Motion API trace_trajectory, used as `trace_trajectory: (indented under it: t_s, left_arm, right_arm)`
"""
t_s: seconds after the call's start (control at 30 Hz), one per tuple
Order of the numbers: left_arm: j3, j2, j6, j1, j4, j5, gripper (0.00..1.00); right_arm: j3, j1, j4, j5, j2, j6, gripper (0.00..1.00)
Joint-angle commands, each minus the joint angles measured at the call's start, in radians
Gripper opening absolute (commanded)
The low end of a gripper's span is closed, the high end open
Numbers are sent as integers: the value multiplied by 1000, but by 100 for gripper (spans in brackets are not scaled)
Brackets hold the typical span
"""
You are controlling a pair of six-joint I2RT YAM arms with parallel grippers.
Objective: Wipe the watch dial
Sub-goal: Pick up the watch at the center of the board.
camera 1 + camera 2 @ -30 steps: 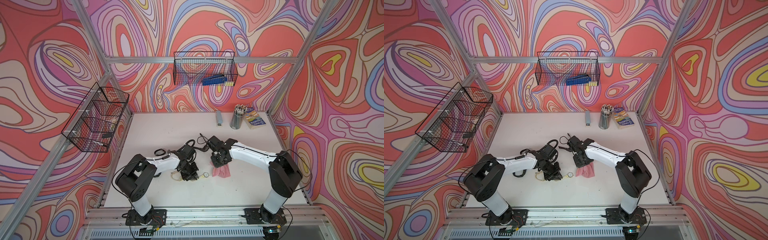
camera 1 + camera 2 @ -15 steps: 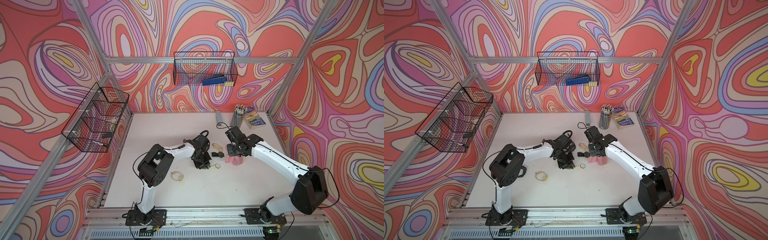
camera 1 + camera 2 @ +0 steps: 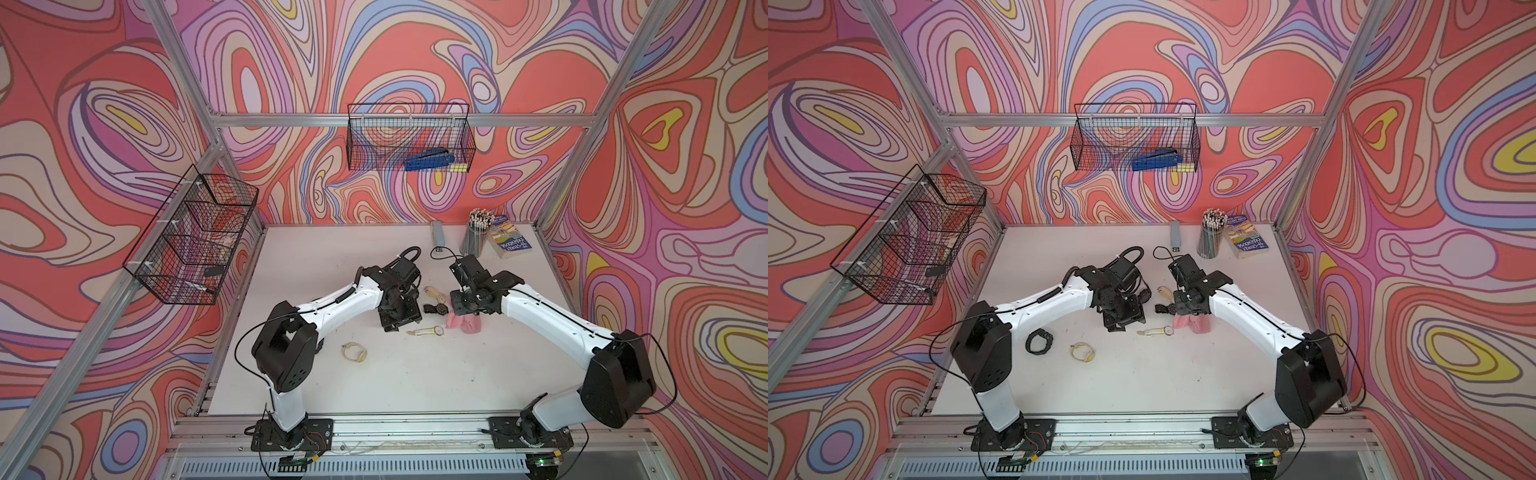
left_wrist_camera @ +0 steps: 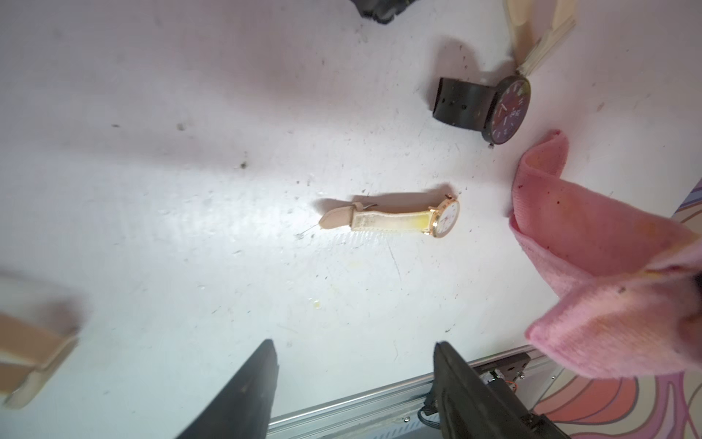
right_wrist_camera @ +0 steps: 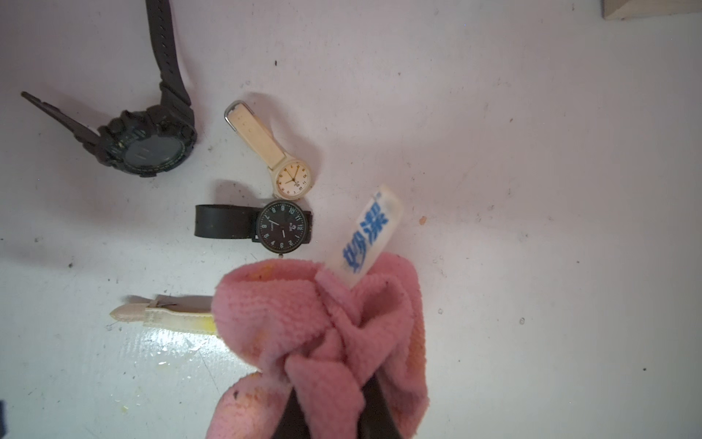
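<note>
Left gripper (image 4: 355,346) fingers apart, empty, lower centre of frame; right gripper (image 5: 330,403) fingers tight on cloth (image 5: 323,323) near watch (image 4: 399,220).

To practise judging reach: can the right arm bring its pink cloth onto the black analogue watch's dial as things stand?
Probably yes: the pink cloth hangs from the right jaws beside the black analogue watch, whose dial faces up, uncovered.

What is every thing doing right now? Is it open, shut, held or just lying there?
left tool: open, empty.
right tool: shut on the cloth.
cloth: bunched up, held.
gold watch: lying on the table, strap fastened.
round black watch: lying dial up.
cream watch: lying dial up, strap undone.
pencil cup: upright, full.
book: shut, lying flat.
</note>
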State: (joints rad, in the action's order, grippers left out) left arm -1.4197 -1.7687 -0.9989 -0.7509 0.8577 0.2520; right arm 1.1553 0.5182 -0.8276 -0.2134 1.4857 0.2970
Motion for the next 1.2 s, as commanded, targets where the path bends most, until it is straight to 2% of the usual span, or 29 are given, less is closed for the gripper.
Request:
trace_trajectory:
  t_s: [0.0,0.13,0.3,0.43,0.57,0.93,1.17]
  left_arm:
    - [68,83,62,20,204,-115,68]
    - [128,165,114,65,291,-175,67]
    - [178,195,179,125,343,-186,65]
    - [187,153,201,126,353,-185,62]
    - [211,110,188,126,313,-173,54]
    - [205,-14,197,127,209,-111,45]
    - [218,-54,219,127,184,-98,34]
  right_arm:
    - [-17,0,41,43,-5,-1,0]
    - [-40,2,60,75,-20,13,0]
    - [-77,12,86,91,-32,30,0]
    - [-96,16,100,89,-30,32,0]
    - [-103,16,122,93,-7,28,0]
    - [-71,16,140,106,68,-10,0]
    - [-59,16,142,114,100,-12,0]
